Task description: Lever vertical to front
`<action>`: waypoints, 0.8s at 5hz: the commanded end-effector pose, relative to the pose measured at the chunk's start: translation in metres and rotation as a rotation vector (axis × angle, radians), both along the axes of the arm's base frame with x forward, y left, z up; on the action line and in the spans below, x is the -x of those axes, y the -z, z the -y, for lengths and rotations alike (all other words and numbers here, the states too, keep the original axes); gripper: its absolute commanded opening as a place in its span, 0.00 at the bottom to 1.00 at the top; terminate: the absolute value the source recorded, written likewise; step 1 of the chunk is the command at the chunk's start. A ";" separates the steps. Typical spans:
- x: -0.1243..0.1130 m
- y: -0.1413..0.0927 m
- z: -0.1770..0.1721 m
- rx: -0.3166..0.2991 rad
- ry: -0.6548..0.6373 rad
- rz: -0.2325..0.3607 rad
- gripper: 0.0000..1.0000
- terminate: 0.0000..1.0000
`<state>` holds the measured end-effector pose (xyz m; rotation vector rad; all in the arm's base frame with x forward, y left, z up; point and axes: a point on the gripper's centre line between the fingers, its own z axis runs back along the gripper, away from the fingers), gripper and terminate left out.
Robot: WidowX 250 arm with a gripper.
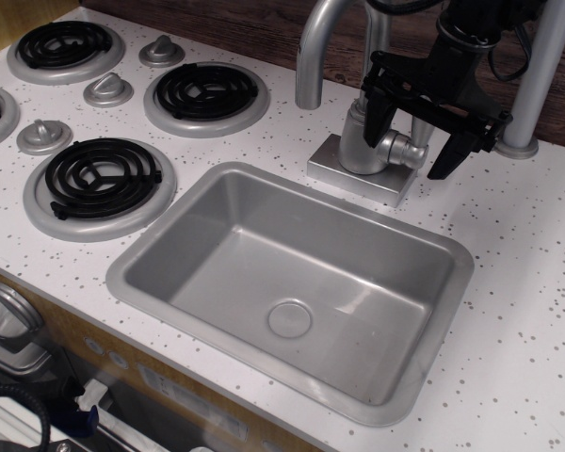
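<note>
Lever: we judge it upright, unturned; end effector spread wide astride it, gripping nothing; pull forward remains.

the sink looks like matte silver-grey plastic, smooth, with soft highlights on its floor. the faucet body and the lever share a satin silver finish, the curved spout slightly glossier. the gripper is matte black, hard-looking. the countertop is smooth white with dark speckles. burner coils look black plastic in silver rings. the back wall is dark wood grain.
</note>
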<state>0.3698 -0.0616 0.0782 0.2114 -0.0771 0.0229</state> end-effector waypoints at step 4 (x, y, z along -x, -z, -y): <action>-0.047 -0.027 0.008 -0.016 0.150 0.224 1.00 0.00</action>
